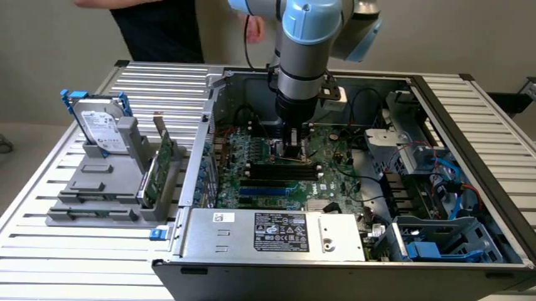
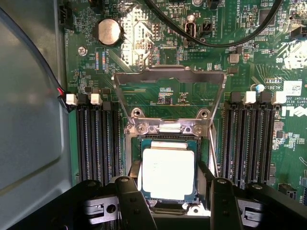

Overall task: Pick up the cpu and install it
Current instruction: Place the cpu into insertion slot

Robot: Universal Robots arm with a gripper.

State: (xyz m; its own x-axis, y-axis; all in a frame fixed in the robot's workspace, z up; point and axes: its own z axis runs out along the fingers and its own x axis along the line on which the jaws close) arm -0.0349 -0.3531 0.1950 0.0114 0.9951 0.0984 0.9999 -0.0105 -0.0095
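The cpu (image 2: 169,173), a small square chip with a pale metal top and a greenish rim, lies level in the motherboard socket (image 2: 168,132), below the raised metal load plate (image 2: 169,76). My gripper (image 2: 169,184) straddles it, and its black fingers (image 2: 132,201) stand open on two opposite sides of the chip, not gripping it. In the exterior view the gripper (image 1: 293,149) reaches straight down into the open computer case (image 1: 335,263), onto the middle of the green motherboard (image 1: 277,188).
Black memory slots (image 2: 98,139) flank the socket on both sides. A coin battery (image 2: 109,31) and black cables (image 2: 216,43) lie beyond it. Left of the case stands a grey holder (image 1: 109,188) with a hard drive (image 1: 100,128) in blue brackets. A person (image 1: 159,25) stands behind the table.
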